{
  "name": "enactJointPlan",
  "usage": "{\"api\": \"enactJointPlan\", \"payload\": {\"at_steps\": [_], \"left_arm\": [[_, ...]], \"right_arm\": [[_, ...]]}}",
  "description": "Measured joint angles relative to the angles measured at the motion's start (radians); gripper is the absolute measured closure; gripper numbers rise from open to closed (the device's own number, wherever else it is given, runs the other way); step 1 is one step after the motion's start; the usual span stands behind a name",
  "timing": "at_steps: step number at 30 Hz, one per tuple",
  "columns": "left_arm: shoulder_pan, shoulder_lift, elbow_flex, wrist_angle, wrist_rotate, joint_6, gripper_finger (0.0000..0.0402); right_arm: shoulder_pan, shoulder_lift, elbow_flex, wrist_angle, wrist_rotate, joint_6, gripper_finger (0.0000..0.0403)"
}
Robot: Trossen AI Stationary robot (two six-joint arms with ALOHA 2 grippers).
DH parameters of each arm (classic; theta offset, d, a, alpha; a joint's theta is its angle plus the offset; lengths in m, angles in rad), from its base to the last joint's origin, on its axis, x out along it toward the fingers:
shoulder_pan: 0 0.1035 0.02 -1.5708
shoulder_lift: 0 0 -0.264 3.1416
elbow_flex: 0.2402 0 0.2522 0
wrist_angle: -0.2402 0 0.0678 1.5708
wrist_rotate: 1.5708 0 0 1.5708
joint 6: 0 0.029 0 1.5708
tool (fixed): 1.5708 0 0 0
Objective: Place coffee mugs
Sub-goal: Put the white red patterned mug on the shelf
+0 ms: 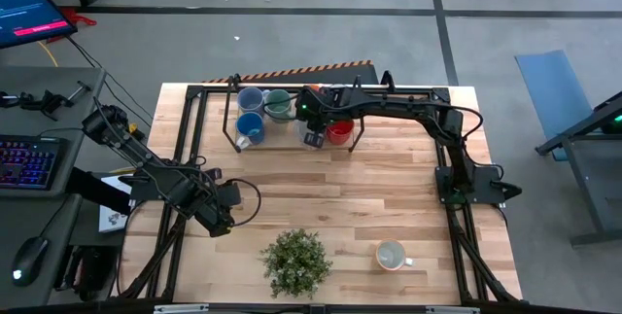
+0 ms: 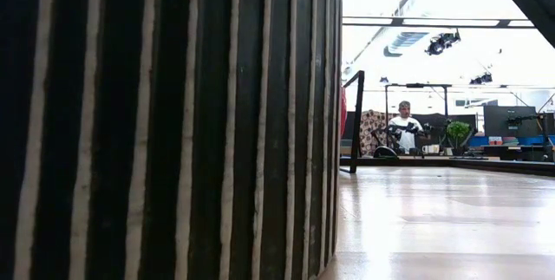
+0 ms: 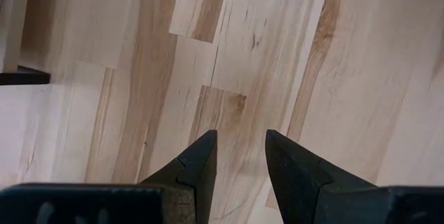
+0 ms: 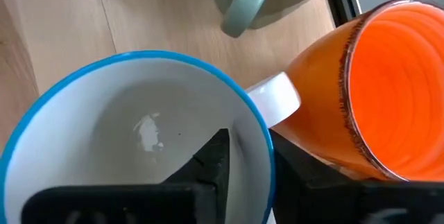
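Right gripper (image 4: 253, 144) stands at the rim of a blue-rimmed mug (image 4: 104, 134). One dark finger (image 4: 215, 165) reaches down inside the white bowl and the other sits outside the wall. The jaws are parted, with a gap showing between the inner finger and the wall, so nothing is clamped. The mug's white handle (image 4: 274, 96) juts towards an orange mug (image 4: 395, 85), which stands upright just beside it. I cannot tell whether the handle touches that mug.

Taking the table from above as a dial, with the far edge at twelve, this gripper (image 1: 313, 137) works at about twelve o'clock. Its arm reaches there from a base at three o'clock. A red mug (image 1: 338, 132) sits just beside the gripper on its three o'clock side. Towards eleven o'clock three more mugs stand close together inside a black frame (image 1: 228, 110). They are a green mug (image 1: 279, 105), a grey-blue mug (image 1: 251, 98) and a blue mug (image 1: 249, 127). A pale mug (image 1: 391, 255) stands well apart from these at five o'clock, near the front edge. A leafy potted plant (image 1: 296, 261) is beside it at six o'clock.

Left gripper (image 1: 219, 219) waits at about eight o'clock. In its wrist view the left gripper (image 3: 241, 137) has its fingers spread and empty above the bare wooden table (image 3: 333, 57).

At table height a dark slatted surface (image 2: 165, 124) blocks most of the picture. A person (image 2: 405, 126) shows in the room beyond.
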Motion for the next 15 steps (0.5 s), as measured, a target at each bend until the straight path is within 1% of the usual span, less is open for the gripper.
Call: {"api": "enactJointPlan", "payload": {"at_steps": [15], "left_arm": [[0.0,0.0,0.0,0.0,0.0,-0.001,0.0289]], "right_arm": [[0.0,-0.005,0.0,0.042,0.008,0.003,0.0338]]}}
